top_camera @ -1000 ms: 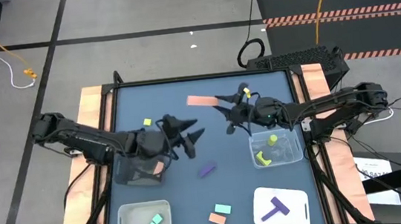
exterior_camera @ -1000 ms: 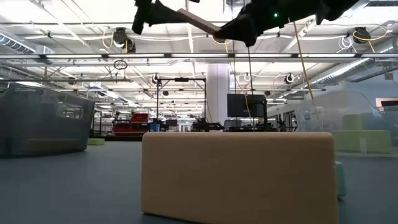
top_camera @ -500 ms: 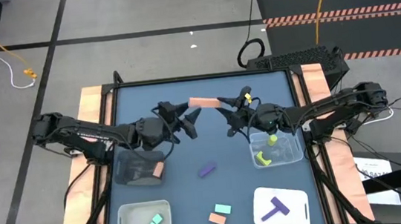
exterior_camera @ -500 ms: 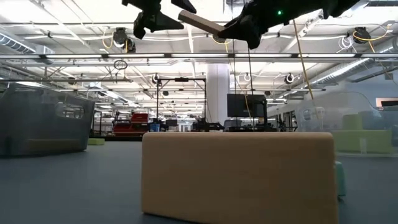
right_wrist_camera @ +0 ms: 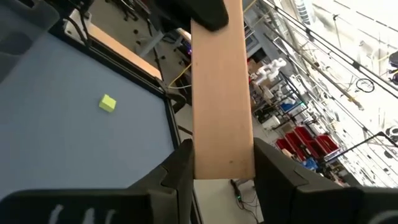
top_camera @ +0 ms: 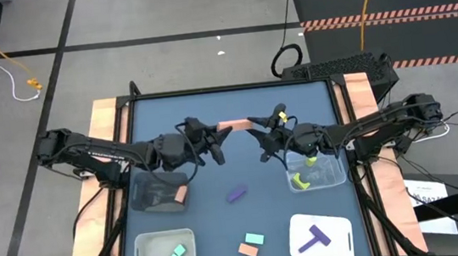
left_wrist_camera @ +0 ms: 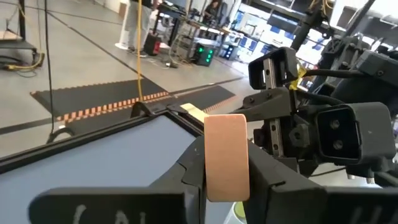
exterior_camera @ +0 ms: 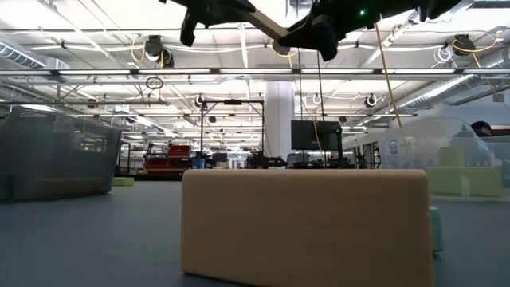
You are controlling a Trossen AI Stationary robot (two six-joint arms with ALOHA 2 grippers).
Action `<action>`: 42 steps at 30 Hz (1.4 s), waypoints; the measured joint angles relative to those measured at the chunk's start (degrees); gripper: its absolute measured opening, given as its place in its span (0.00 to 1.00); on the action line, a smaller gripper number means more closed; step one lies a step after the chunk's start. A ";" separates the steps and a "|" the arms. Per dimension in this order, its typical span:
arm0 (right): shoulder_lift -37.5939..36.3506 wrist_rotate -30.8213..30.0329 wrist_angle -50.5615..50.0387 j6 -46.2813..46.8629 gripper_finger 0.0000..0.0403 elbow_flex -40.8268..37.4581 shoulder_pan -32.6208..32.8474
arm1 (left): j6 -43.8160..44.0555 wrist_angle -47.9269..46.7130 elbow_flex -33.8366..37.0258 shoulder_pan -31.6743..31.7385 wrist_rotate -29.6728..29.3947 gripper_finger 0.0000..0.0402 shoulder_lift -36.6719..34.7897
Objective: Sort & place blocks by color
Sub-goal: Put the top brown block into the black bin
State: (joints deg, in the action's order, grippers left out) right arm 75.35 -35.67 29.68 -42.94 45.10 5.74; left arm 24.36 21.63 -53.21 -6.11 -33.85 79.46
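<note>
A salmon-orange flat bar [top_camera: 234, 125] hangs high over the table's far middle, between my two grippers. My left gripper [top_camera: 220, 131] is shut on its left end and my right gripper [top_camera: 254, 126] on its right end. Loose blocks lie flat on the blue table: a yellow-green cube [top_camera: 168, 139], a purple piece [top_camera: 236, 194], a mint block [top_camera: 254, 239] and a salmon block [top_camera: 247, 250]. In the low view the salmon block [exterior_camera: 303, 227] fills the foreground and the bar [exterior_camera: 267, 25] shows at the top. My left gripper pinches the bar's left end [left_wrist_camera: 226, 186] between its two fingers [left_wrist_camera: 186, 177], one on each broad face. The fingers come level from the table's left and lie along the bar. The bar is clear of the table, roughly level. My right gripper pinches the bar's right end [right_wrist_camera: 222, 163] between its fingers [right_wrist_camera: 178, 167], one on each long edge, broad face toward the camera. The fingers come level from the table's right, along the bar, which reaches away to the left gripper.
A dark bin [top_camera: 154, 206] holding a salmon piece stands at the left. A clear bin [top_camera: 330, 179] with yellow-green pieces stands at the right. Near the front edge are a white tray [top_camera: 149, 243] with two mint blocks and a white tray [top_camera: 337, 223] with a purple piece.
My left gripper has risen from over the dark bin toward the far side, reached the bar's free left end and shut on it. My right gripper has kept its hold; the bar has drifted slightly toward the near edge and stays lifted.
</note>
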 joint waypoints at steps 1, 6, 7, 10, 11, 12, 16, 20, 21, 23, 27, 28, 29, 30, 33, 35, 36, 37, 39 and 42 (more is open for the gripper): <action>0.01 -0.17 -0.06 0.01 0.28 0.00 0.00 | -0.31 0.11 0.00 0.05 0.49 0.14 0.00; -0.07 -0.19 -0.01 3.05 0.47 0.00 0.00 | -2.96 0.74 0.06 0.09 1.21 0.14 0.02; -0.14 -0.21 -0.32 4.50 0.51 0.00 0.00 | -3.51 1.20 0.09 0.09 1.13 0.14 0.02; -0.18 -2.06 -3.96 9.30 0.63 0.02 -0.22 | -5.55 2.96 0.10 0.12 1.04 0.14 0.02; -0.16 -3.50 -5.82 10.93 0.65 0.02 -0.38 | -6.54 4.03 0.11 0.15 0.92 0.14 0.06; -0.15 -5.12 -7.84 12.69 0.68 0.02 -0.46 | -7.67 5.19 0.11 0.15 0.91 0.14 0.07; -0.13 -7.79 -16.79 22.43 0.74 0.02 -1.06 | -13.41 9.88 0.11 0.15 0.88 0.14 0.04; -0.11 -7.76 -23.38 31.73 0.74 0.02 -1.18 | -18.08 11.93 0.11 -0.13 0.88 0.14 0.02; -0.11 -7.70 -24.68 33.30 0.75 0.02 -1.18 | -18.75 11.85 0.11 -0.33 0.88 0.14 -0.09; -0.11 -7.66 -26.67 35.94 0.75 0.02 -1.18 | -19.19 10.38 0.11 -0.94 1.05 0.14 -0.79; -0.11 -7.63 -28.03 39.47 0.73 0.02 -1.18 | -15.03 2.81 0.09 -2.60 3.90 0.14 -1.98; -0.11 -7.58 -28.05 40.26 0.72 0.02 -1.17 | -12.98 -0.40 0.13 -3.12 4.21 0.14 -2.21; -0.11 -7.42 -28.16 41.17 0.72 0.02 -1.16 | -10.27 -3.10 0.11 -3.63 4.67 0.14 -2.34; -0.11 -6.57 -28.23 42.03 0.71 0.02 -1.16 | -7.41 -6.54 0.06 -4.23 4.78 0.14 -2.43; -0.11 -0.30 -28.23 44.82 0.70 0.02 -1.16 | 1.50 -18.22 0.17 -6.46 5.39 0.14 -3.29; -0.11 4.59 -28.20 46.33 0.70 0.02 -1.16 | 8.56 -25.04 0.05 -8.02 5.99 0.14 -4.00; -0.11 7.10 -28.28 47.02 0.70 0.02 -1.16 | 12.73 -30.27 0.08 -9.14 6.41 0.14 -5.12; -0.11 9.31 -28.30 47.51 0.70 0.02 -1.16 | 17.14 -35.75 0.16 -10.24 7.10 0.14 -6.42; -0.11 13.56 -27.58 48.12 0.70 -0.22 -1.16 | 26.71 -43.02 0.06 -12.00 8.41 0.14 -8.23; -0.11 17.17 -24.72 47.91 0.70 -1.88 -1.12 | 38.78 -55.16 0.24 -15.37 8.52 0.14 -12.67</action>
State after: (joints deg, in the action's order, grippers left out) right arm 75.24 -18.50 4.97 4.97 43.23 4.62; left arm 63.14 -33.53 -52.97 -21.48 -25.33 66.80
